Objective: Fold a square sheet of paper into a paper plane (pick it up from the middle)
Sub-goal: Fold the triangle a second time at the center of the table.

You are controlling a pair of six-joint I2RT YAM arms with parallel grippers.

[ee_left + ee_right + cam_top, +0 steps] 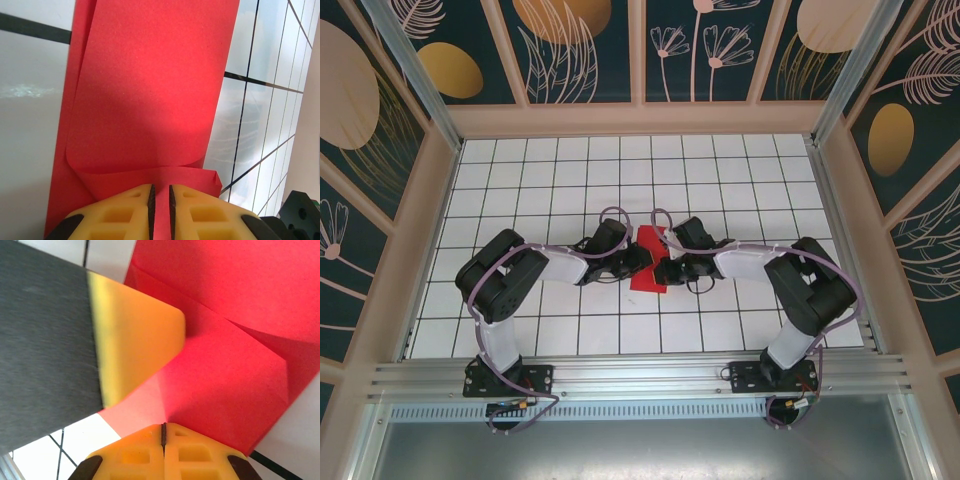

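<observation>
Folded red paper sheet lies mid-table, curled flap on top. Left claw at the flap, narrow gap. Right claw nearly shut over the paper.

Partly folded red paper, mid-table

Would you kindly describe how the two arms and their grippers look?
The left arm and right arm have black joint housings, white links and lilac cables running along them. The left gripper and right gripper carry yellow-orange fingers with rectangular cut-outs and dark edges.
</observation>
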